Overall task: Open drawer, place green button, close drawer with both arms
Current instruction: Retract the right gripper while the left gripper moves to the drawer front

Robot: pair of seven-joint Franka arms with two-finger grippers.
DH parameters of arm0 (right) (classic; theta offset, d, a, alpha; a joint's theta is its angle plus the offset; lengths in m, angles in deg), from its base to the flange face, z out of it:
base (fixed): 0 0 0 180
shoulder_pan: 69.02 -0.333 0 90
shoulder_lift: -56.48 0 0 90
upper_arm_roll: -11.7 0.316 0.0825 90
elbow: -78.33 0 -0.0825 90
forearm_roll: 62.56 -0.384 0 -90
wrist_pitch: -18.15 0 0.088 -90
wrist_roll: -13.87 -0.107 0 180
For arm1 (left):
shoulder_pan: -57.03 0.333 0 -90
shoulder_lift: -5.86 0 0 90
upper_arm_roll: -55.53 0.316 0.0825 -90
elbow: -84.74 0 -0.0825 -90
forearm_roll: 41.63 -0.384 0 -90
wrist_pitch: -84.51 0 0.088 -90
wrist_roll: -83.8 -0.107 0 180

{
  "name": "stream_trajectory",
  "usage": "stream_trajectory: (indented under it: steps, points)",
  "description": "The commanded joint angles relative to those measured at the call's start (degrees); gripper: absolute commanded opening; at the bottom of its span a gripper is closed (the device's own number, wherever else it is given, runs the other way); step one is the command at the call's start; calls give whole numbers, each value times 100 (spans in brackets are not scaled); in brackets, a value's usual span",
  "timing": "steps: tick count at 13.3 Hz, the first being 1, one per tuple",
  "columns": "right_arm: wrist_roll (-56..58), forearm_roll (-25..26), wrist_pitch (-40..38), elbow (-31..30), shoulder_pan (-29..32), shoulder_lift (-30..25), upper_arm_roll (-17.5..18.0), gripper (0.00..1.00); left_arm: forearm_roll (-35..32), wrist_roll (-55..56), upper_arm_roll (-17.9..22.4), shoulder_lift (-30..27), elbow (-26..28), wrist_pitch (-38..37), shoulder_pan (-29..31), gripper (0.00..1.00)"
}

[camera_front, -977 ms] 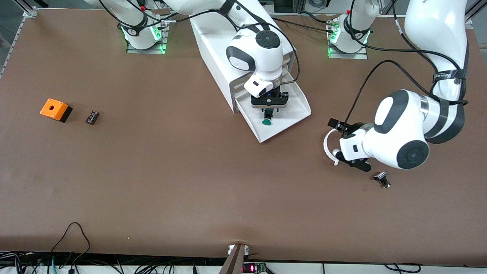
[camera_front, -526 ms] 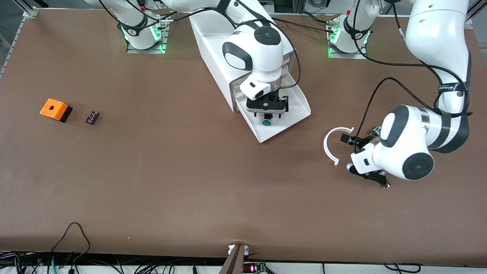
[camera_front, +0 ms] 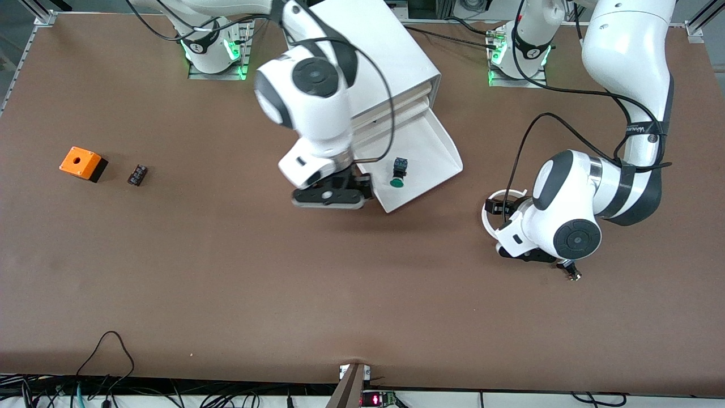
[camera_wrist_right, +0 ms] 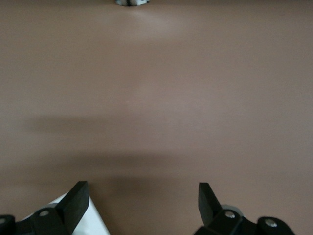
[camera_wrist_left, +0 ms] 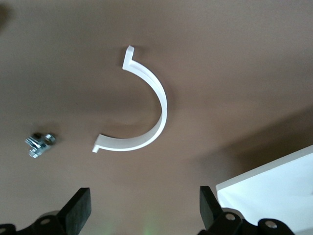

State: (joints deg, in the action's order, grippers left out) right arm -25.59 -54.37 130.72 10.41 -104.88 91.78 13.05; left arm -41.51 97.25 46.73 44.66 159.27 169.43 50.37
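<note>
The lowest drawer of the white cabinet stands pulled out. The green-capped button lies on its side in the drawer, near its front edge. My right gripper is open and empty, high over the table beside the drawer's front corner, toward the right arm's end. Its wrist view shows the open gripper over bare table with a white drawer corner at one finger. My left gripper is open and empty over the table toward the left arm's end. In its wrist view the gripper is near the drawer's corner.
A white curved strip lies on the table under the left arm and shows in the left wrist view. A small black-and-silver part lies beside it. An orange box and a small black part lie toward the right arm's end.
My right gripper let go of the button, which stays in the drawer, and swung off the drawer to the table beside its front corner. My left arm shifted back over the curved strip.
</note>
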Motion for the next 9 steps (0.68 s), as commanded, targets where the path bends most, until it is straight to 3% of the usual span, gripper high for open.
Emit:
stream_trajectory:
  steps: [1, 4, 5, 6, 7, 9]
  points:
    - [674, -151, -261, -388, 403, -357, 59, 99, 722, 1118, -25, -162, 306, 207, -1, 95]
    - [1596, -343, -358, -958, 1087, -831, 50, 99, 682, 2352, -174, -250, 596, 892, -256, 95]
    - [1747, -458, -358, -1160, 1299, -1015, 50, 99, 656, 2598, -236, -451, 937, 1242, -387, 94]
    - [1905, -485, -367, -1440, 1579, -1278, 50, 99, 47, 2836, -245, -992, 1880, 2177, -789, 92]
    - [1976, -485, -385, -1626, 1721, -1463, 50, 99, -64, 3238, -254, -1119, 2220, 2612, -854, 92]
    - [2073, -485, -524, -2048, 1898, -1868, -11, 99, -65, 3750, -280, -1156, 2346, 2993, -871, 91]
